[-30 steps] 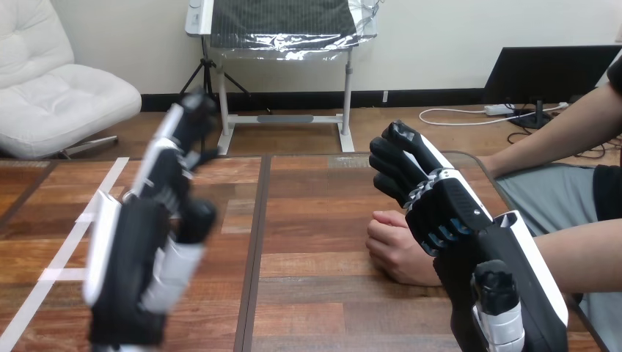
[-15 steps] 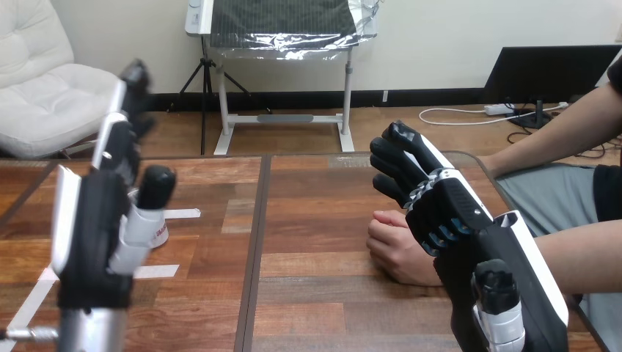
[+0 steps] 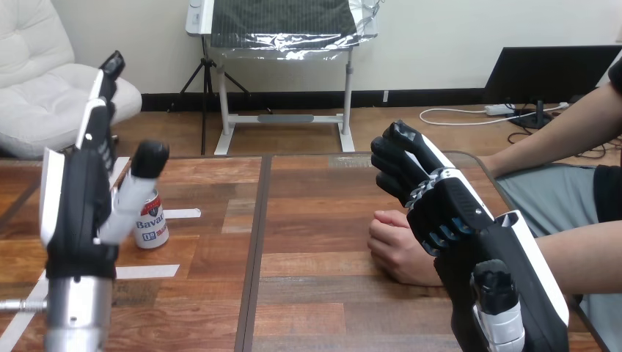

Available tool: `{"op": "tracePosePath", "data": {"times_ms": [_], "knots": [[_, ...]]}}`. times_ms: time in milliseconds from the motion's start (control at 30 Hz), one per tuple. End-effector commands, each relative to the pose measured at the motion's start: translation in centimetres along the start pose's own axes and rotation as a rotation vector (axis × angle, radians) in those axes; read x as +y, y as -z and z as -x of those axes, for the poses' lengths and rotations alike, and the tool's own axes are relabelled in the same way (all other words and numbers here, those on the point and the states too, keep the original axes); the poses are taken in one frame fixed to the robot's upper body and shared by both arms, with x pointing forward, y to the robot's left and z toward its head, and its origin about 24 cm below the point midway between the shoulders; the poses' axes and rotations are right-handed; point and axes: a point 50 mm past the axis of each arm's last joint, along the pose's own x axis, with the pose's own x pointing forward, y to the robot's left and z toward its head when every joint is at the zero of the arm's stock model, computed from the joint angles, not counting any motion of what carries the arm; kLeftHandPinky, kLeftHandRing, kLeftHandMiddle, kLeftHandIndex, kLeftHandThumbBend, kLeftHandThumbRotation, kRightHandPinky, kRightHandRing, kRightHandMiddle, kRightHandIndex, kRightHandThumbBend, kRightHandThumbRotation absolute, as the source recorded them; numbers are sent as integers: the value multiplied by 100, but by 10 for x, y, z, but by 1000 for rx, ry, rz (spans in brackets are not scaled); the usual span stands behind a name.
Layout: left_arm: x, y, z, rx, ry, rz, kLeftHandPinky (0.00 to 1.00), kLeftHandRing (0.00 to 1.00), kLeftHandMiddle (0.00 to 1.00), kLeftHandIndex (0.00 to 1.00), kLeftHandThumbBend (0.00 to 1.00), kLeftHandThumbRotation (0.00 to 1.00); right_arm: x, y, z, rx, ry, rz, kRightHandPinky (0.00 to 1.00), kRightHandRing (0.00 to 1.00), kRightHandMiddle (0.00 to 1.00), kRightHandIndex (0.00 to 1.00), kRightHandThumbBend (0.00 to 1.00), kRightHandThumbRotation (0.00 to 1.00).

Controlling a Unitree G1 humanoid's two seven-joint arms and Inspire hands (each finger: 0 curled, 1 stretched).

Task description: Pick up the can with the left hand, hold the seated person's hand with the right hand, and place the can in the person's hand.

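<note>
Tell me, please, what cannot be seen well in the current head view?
1. Can: head view, its top and left side are covered by the thumb of the left hand.
2. Person's hand: head view, its right part and wrist are covered by the right hand.
3. Contact between these two: cannot tell, the right hand stands in front.

Can: white with red and blue print, upright on wooden table, left of centre, just beside white tape strip, top hidden. Person's hand: loosely closed, resting on table right of centre, well apart from can.
</note>
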Motion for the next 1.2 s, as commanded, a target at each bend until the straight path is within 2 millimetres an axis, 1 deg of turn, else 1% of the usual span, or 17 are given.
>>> {"op": "tracePosePath", "data": {"times_ms": [0, 100, 333, 500, 800, 1167], "knots": [[4, 1, -26, -21, -2, -41, 100, 100, 98, 95, 92, 88, -2, -11, -8, -85, 9, -6, 96, 94, 92, 93, 94, 91], [6, 7, -31, -3, 0, -67, 100, 100, 99, 95, 92, 88, -2, -11, -8, -85, 9, -9, 96, 95, 92, 93, 94, 91], [11, 19, -45, 41, 3, -142, 100, 100, 100, 97, 88, 88, -3, -12, -8, -87, 13, -2, 96, 95, 93, 93, 96, 91], [14, 28, -53, 92, 0, -182, 97, 99, 99, 96, 85, 86, -4, -12, -8, -87, 14, 1, 96, 95, 93, 93, 97, 91], [17, 44, -66, 174, 19, -218, 96, 99, 99, 96, 82, 82, -6, -12, -8, -94, 14, 9, 95, 95, 93, 93, 95, 91], [21, 59, -78, 255, 47, -270, 93, 99, 100, 97, 78, 80, -7, -13, -8, -101, 13, 16, 91, 94, 93, 93, 95, 90]]}}
